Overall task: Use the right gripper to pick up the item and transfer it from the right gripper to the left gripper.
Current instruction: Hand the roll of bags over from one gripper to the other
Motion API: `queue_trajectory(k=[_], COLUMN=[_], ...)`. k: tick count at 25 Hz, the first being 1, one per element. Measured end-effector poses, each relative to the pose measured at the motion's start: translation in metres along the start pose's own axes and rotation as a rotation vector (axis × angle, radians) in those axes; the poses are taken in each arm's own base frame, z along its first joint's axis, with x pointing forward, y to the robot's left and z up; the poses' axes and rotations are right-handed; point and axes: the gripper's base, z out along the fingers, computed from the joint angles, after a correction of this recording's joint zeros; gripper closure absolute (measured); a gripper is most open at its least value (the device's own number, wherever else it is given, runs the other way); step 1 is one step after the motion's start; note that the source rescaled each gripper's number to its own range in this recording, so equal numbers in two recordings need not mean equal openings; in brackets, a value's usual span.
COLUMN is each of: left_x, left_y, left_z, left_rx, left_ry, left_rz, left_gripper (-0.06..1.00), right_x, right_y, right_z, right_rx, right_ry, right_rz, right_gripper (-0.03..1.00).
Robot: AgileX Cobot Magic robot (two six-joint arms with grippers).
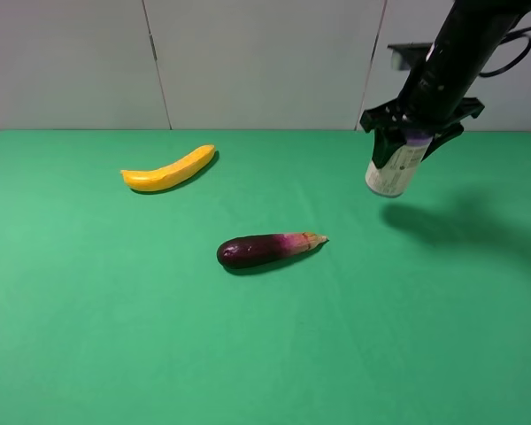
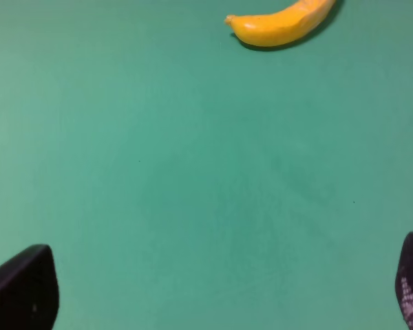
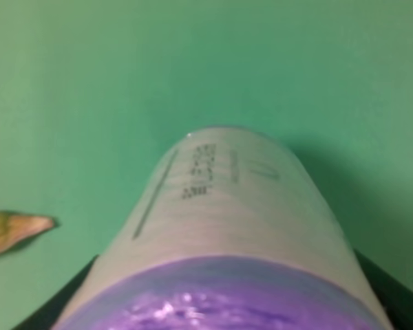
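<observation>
The item is a small can [image 1: 396,166] with a purple end and a pale printed label. It hangs tilted, held in the air above the green table's far right. My right gripper [image 1: 413,131] is shut on its upper end. In the right wrist view the can [image 3: 227,227] fills the frame, purple end nearest, with dark fingers [image 3: 392,292] at either side. My left gripper [image 2: 220,292] is out of the exterior high view. In the left wrist view its two fingertips [image 2: 24,289] stand wide apart with nothing between them, above bare green cloth.
A yellow banana [image 1: 170,169] lies at the back left, also in the left wrist view [image 2: 282,24]. A dark purple eggplant [image 1: 267,249] lies mid-table; its pale tip shows in the right wrist view [image 3: 17,230]. The can's shadow [image 1: 442,221] falls on the green table [image 1: 115,336].
</observation>
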Motion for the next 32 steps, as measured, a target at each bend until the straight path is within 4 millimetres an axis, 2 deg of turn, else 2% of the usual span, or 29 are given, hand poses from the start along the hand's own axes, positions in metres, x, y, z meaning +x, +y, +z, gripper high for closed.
queue_trajectory(k=[5, 11, 22, 32], left_x=[0.000, 0.000, 0.000, 0.000], left_y=[0.000, 0.000, 0.000, 0.000], left_z=[0.000, 0.000, 0.000, 0.000], left_rx=[0.000, 0.000, 0.000, 0.000], left_ry=[0.000, 0.000, 0.000, 0.000], left_rz=[0.000, 0.000, 0.000, 0.000], left_gripper=[0.01, 0.01, 0.01, 0.01], right_x=[0.008, 0.022, 0.033, 0.054], right_y=[0.004, 0.009, 0.016, 0.028], right_z=[-0.037, -0.070, -0.091, -0.102], right_rx=[-0.022, -0.059, -0.128, -0.252], right_ry=[-0.046, -0.041, -0.041, -0.064], right_rz=[0.006, 0.013, 0.022, -0.102], right_gripper=[0.96, 0.96, 0.96, 0.96])
